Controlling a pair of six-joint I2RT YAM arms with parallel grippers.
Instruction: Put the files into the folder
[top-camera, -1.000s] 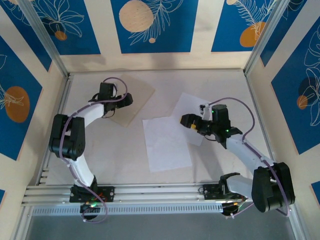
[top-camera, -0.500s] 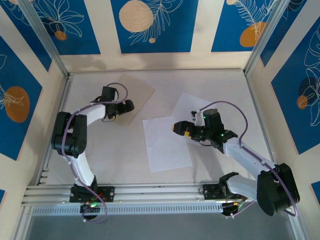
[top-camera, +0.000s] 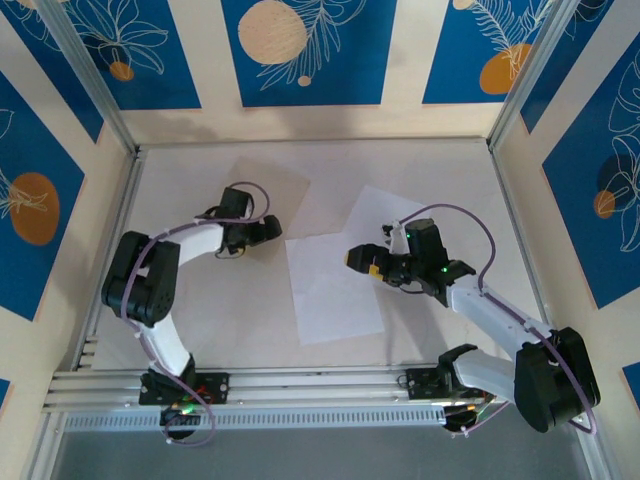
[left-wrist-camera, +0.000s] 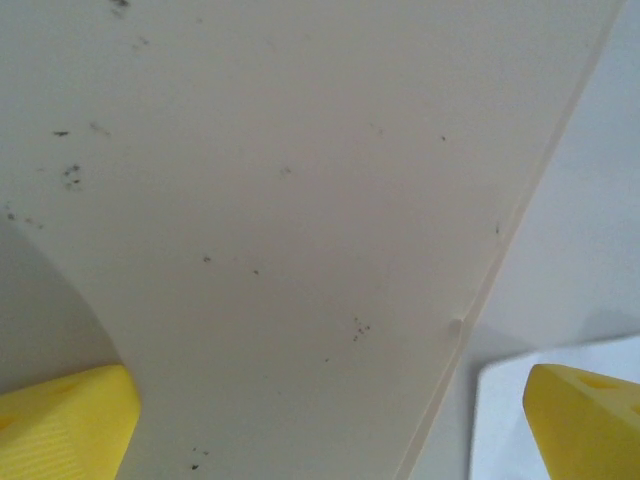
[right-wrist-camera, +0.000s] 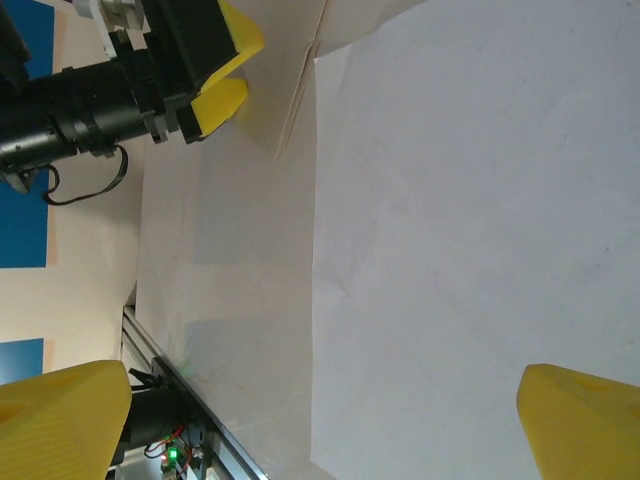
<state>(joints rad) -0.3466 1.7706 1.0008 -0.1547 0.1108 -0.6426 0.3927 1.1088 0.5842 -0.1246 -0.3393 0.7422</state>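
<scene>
The tan folder (top-camera: 275, 180) lies closed at the back left of the table. My left gripper (top-camera: 266, 231) hovers open over its near right edge. In the left wrist view the folder (left-wrist-camera: 280, 200) spans the space between the yellow fingertips (left-wrist-camera: 65, 425), with its edge running down past a white corner of a file (left-wrist-camera: 560, 365). Two white files lie mid-table: one file (top-camera: 335, 290) nearer, the other file (top-camera: 372, 212) behind it. My right gripper (top-camera: 362, 258) hangs open above them. The right wrist view looks down on the file (right-wrist-camera: 470, 250) with nothing between the jaws.
The left gripper (right-wrist-camera: 215, 70) shows at the top left of the right wrist view. An aluminium rail (top-camera: 300, 385) runs along the near edge of the table. Blue-and-cream walls (top-camera: 300, 60) enclose the table on three sides.
My left gripper has slid right and nearer, from over the folder's middle to its near right edge. My right gripper moved left over the files, then held still.
</scene>
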